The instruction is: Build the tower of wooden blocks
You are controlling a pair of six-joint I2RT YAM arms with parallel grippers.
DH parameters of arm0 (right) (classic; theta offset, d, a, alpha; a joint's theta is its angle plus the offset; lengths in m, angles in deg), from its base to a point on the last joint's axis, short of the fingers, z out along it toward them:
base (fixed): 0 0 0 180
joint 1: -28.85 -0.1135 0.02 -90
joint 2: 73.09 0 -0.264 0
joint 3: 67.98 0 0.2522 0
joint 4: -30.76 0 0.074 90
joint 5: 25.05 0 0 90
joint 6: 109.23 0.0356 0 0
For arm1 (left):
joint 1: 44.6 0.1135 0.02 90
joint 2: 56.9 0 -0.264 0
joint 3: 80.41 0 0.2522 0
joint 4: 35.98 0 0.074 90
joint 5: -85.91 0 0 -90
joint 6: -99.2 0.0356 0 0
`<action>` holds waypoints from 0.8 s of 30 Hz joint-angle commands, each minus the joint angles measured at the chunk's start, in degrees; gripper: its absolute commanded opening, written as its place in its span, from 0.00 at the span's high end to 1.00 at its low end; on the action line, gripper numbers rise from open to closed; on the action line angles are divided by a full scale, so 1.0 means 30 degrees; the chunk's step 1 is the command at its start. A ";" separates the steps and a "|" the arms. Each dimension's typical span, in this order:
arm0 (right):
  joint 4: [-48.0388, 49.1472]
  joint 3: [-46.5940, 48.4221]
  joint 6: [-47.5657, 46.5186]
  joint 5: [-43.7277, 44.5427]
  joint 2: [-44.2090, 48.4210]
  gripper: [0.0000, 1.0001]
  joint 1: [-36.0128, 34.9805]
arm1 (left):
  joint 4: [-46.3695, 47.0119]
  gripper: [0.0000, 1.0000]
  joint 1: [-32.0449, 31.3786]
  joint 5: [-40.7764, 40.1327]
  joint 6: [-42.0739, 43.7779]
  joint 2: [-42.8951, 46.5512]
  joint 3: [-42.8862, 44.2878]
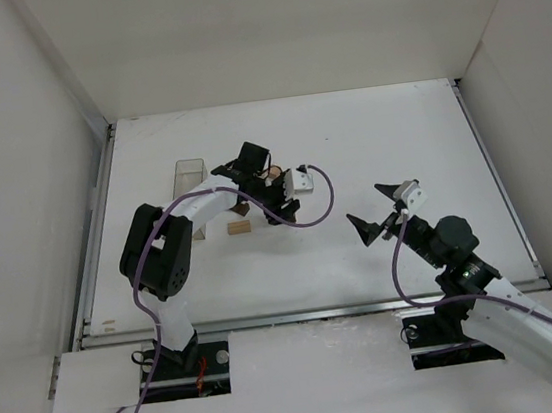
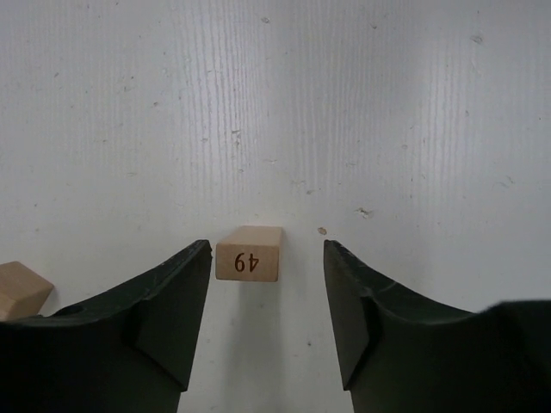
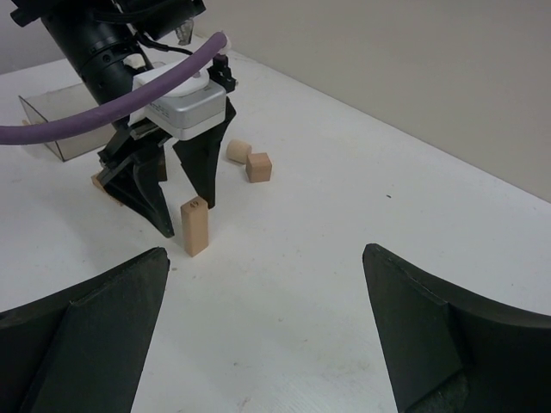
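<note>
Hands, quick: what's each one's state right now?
Left hand: open, empty, fingertips flanking upright pale rectangular wooden block marked 49.
Right hand: open, empty.

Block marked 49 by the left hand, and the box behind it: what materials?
The numbered block looks like pale bare wood: matte, tan, number inked on its top end. The box looks like clear plastic, possibly acrylic: see-through walls, sharp edges.

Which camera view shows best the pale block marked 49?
The right wrist view: the block stands upright there, its whole height visible. The left wrist view shows only its numbered end, close up, between open jaws. In the top external view I cannot pick it out.
</note>
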 commanded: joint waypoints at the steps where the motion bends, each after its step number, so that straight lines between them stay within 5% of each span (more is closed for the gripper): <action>1: 0.0287 0.0750 -0.0107 0.0268 0.0171 0.00 -0.0188 | -0.0343 0.47 0.0248 0.0935 0.0090 0.0220 0.0227; 5: 0.0112 0.0926 -0.0107 0.0268 0.0171 0.00 -0.0188 | -0.0780 0.25 0.0248 0.1285 0.0090 0.0570 0.0227; 7: 0.0112 0.0926 -0.0107 0.0268 0.0171 0.00 -0.0188 | -0.1161 0.00 0.0685 0.1753 0.0353 0.1039 0.0403; 19: 0.0112 0.1277 -0.0107 0.0620 -0.0356 0.00 -0.0012 | -0.3419 0.00 0.3996 0.1960 0.5389 0.7275 -0.0884; 24: 0.0112 0.1890 0.0241 0.1318 -0.1203 0.00 -0.0012 | -0.2833 0.00 0.4379 0.1083 0.1651 0.8951 -0.1321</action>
